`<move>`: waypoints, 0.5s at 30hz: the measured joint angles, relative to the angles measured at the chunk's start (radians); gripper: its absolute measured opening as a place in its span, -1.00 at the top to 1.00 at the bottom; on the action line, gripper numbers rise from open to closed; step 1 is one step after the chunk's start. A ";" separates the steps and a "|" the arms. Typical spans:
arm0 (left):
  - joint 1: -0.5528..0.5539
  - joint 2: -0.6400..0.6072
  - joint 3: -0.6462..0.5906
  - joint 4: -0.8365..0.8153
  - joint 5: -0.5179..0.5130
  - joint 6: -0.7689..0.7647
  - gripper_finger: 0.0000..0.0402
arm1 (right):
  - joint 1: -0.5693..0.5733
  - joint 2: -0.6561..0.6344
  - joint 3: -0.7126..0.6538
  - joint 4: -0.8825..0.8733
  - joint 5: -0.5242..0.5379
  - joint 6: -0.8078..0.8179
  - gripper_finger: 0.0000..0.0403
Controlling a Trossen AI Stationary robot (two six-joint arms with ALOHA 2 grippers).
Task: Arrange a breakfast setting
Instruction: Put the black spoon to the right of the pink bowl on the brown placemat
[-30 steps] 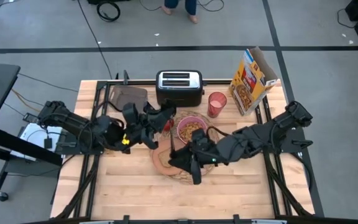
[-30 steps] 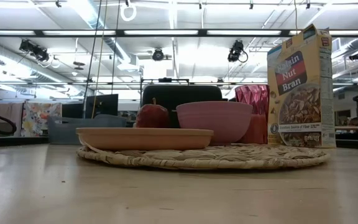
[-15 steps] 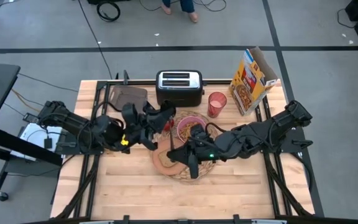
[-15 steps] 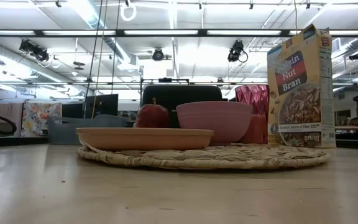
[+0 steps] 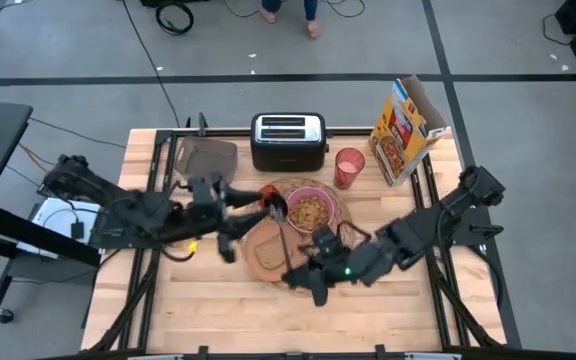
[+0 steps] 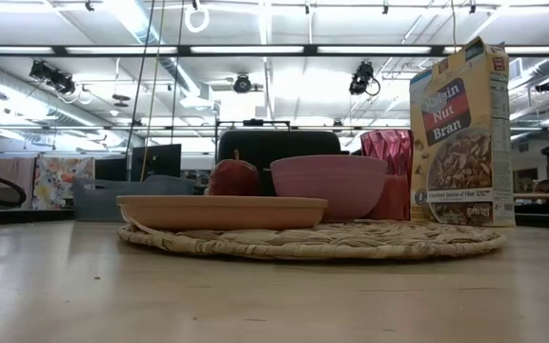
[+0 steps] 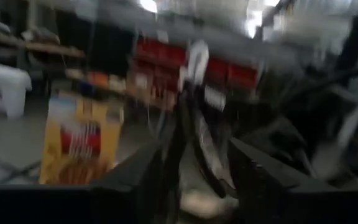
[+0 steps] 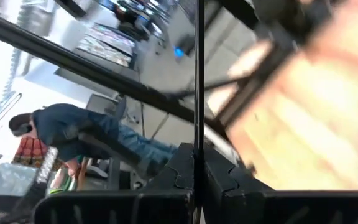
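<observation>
A metal spoon (image 5: 284, 232) hangs in the air over the salmon-tan plate (image 5: 253, 262), which carries a toast slice (image 5: 269, 253). My right gripper (image 5: 300, 272) is shut on the spoon's near end. My left gripper (image 5: 268, 203) stands open at the far end, one finger on each side of the spoon (image 7: 194, 118). I cannot tell whether it touches. The pink bowl (image 5: 310, 212) of cereal, the plate and a red apple (image 6: 233, 178) rest on the round straw placemat (image 6: 370, 240). The pinkish cup (image 5: 349, 166) stands behind it. My right gripper pinches the spoon's thin handle (image 8: 197, 146) between its two shut fingers. The handle runs straight on from the fingertips toward the table's far edge. The spoon is lifted clear above the plate and mat.
A black-and-silver toaster (image 5: 288, 140) stands at the far middle and a yellow cereal box (image 5: 406, 118) at the far right. A grey plastic bin stands far left. A standing person (image 8: 86, 134) shows beyond the table. Bare wood (image 5: 388, 315) lies along the near edge.
My left arm has shifted slightly toward the table's near edge, and the plate with the toast now shows. My right gripper has moved toward the near edge and rolled. The spoon now stretches between the two grippers above the plate.
</observation>
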 joint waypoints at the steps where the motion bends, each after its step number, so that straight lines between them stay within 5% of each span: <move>1: -0.020 -0.023 0.000 -0.087 0.000 -0.018 0.02 | 0.013 0.000 -0.027 -0.001 0.002 0.045 0.96; 7: -0.176 -0.127 0.000 -0.534 0.005 -0.202 -0.23 | 0.115 -0.001 -0.256 0.001 0.016 0.476 0.96; 15: -0.342 -0.138 0.000 -0.622 0.004 -0.313 -0.18 | 0.215 -0.001 -0.571 0.050 -0.001 1.043 0.96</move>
